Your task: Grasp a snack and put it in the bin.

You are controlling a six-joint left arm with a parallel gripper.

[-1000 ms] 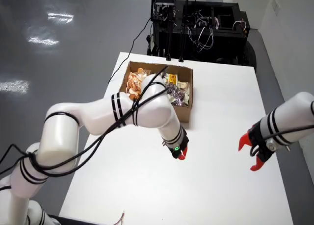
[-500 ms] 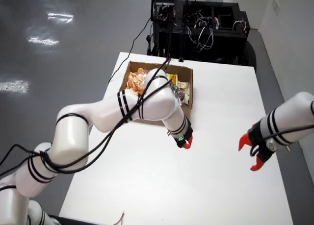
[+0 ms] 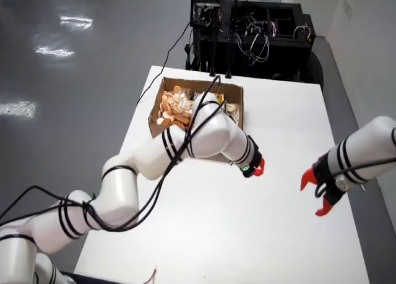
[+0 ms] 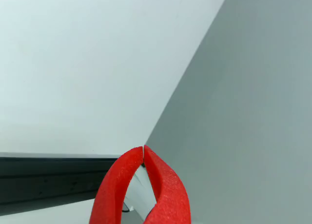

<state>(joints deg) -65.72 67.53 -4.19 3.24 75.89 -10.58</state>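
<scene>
The red gripper (image 4: 144, 148) is pinched fully closed, tips meeting, and there is nothing between them, no snack in hand. In the overhead view the gripper (image 3: 258, 167) sits low over bare white table (image 3: 291, 234), just off the right side of the cardboard box (image 3: 238, 114), with the white arm (image 3: 204, 138) stretched across in front of the box. Its own camera points out past the table edge at grey floor, so it is not aimed at any snack right now.

The snacks (image 3: 173, 104) are all in the box: a heap of orange-brown packets on the left side and lighter wrapped pieces toward the right, partly hidden behind the arm. None lies loose on the table that I can see.

My read is that this is a travel phase with an empty hand. To do the next grasp well, the jaws need to open before coming down, the wrist should turn so the tips point into the box, and the approach should target one packet sitting on top of the heap, not a wedge between two. The cardboard wall is near the wrist, so clearance there matters.

A second arm with a red gripper (image 3: 315, 194) waits at the right, apart from everything. No separate bin is visible.
</scene>
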